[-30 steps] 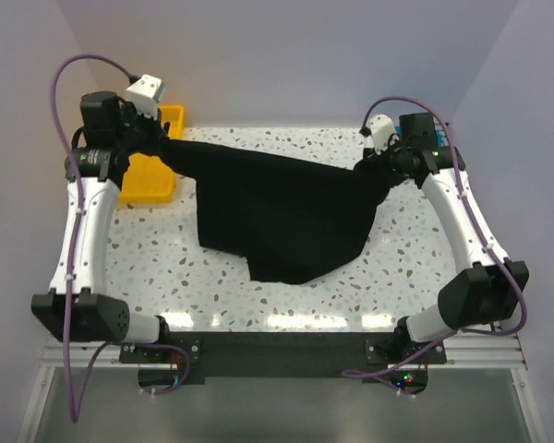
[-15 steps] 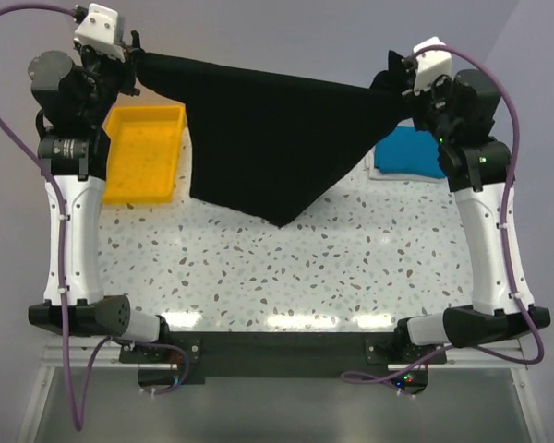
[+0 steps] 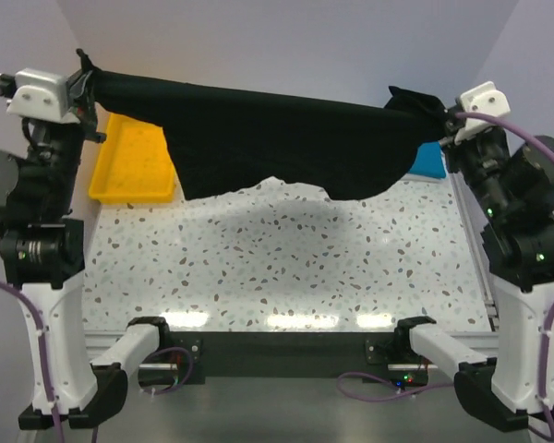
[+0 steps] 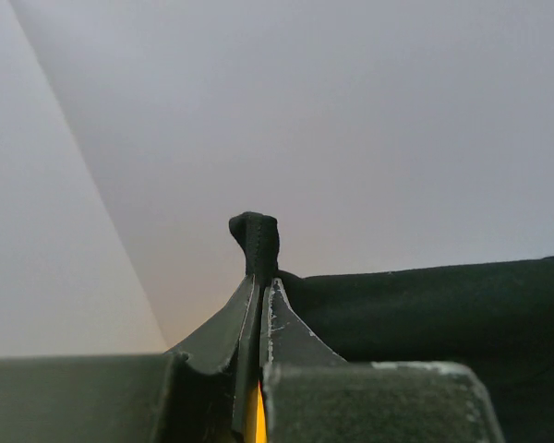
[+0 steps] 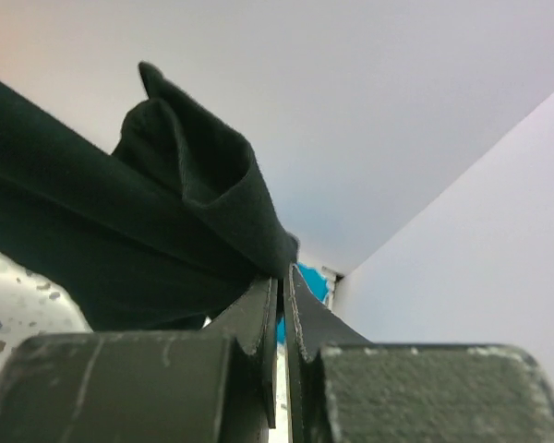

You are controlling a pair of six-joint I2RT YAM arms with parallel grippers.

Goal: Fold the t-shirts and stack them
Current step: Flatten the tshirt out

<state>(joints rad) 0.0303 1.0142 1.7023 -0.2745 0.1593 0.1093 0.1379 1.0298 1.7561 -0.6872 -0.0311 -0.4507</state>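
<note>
The large black t-shirt (image 3: 268,138) hangs stretched in the air between both arms, high over the back of the table. My left gripper (image 3: 86,83) is shut on its left corner; a tuft of black cloth (image 4: 256,242) pokes out above the fingertips. My right gripper (image 3: 440,115) is shut on the bunched right corner (image 5: 203,185). The shirt's lower edge hangs just over the speckled tabletop (image 3: 277,268). A bright blue t-shirt (image 3: 431,159) lies at the back right, mostly hidden behind the black one and the right arm; a sliver of the blue shirt (image 5: 312,281) shows past the right fingers.
A yellow plastic tray (image 3: 134,161) stands at the back left, partly behind the left arm. Pale walls close in the back and both sides. Both arms are raised tall at the table's left and right edges.
Both grippers have risen and spread further apart, lifting the black t-shirt off the table and pulling it taut. Its hanging point has flattened into a wide lower edge.
</note>
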